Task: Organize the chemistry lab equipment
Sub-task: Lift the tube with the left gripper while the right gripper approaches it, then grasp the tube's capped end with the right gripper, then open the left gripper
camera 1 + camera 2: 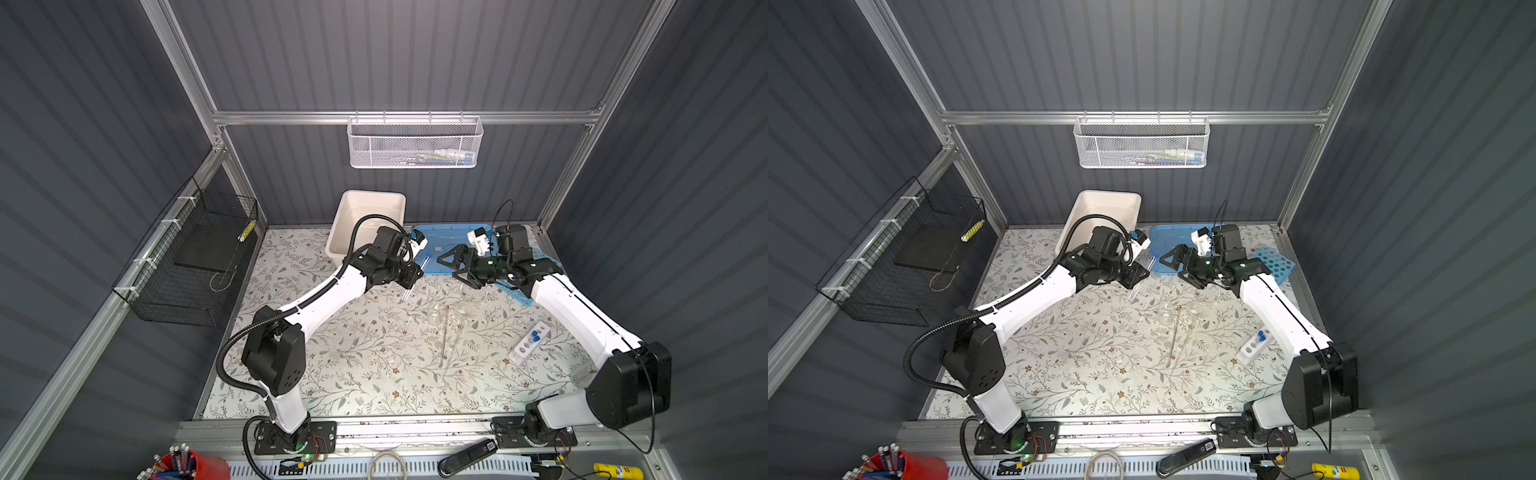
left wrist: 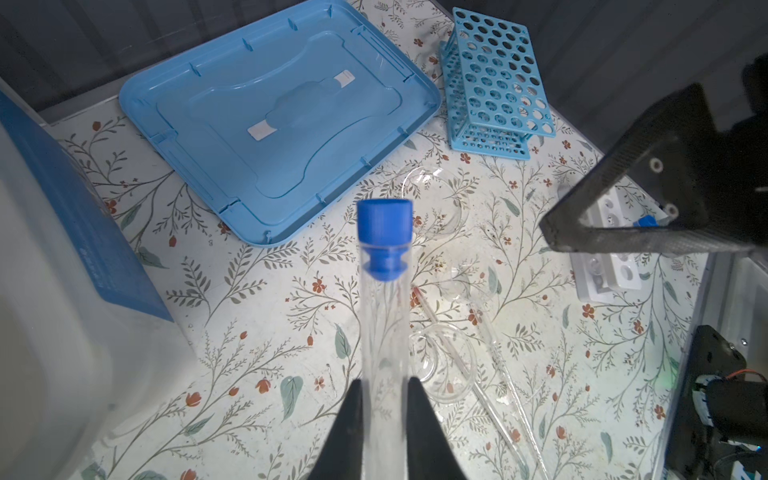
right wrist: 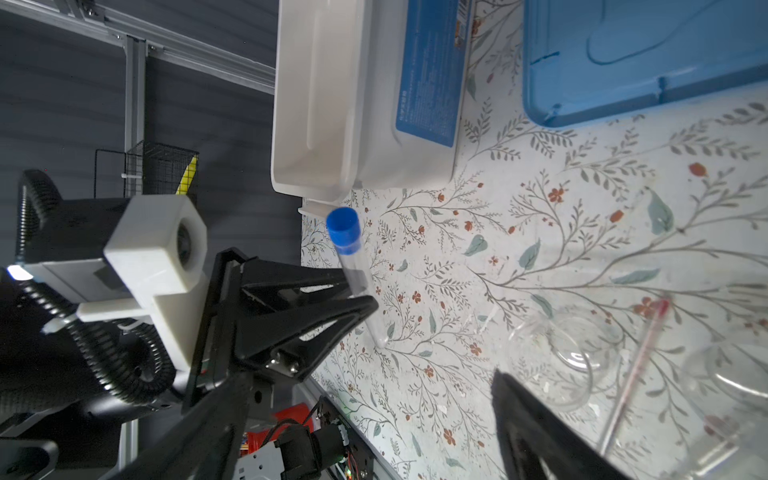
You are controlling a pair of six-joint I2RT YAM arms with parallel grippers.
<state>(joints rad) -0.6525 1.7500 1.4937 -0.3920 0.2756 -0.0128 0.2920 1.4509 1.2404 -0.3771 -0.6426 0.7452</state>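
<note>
Evidently mid-transfer. The left end effector [image 2: 384,388] was clamped around the middle of a slim clear blue-capped test tube [image 2: 384,316], holding it tilted above the floral-patterned desk [image 1: 353,353], just beside the flat blue plastic lid [image 2: 266,104]. The right end effector [image 1: 452,270] was spread wide and empty, facing the tube, near but not touching. Likely a hand-over, bound for the sky-blue many-holed rack [image 2: 494,79]. Next move called for the right jaws to bracket the tube below its cap and close before the left let go.
</note>
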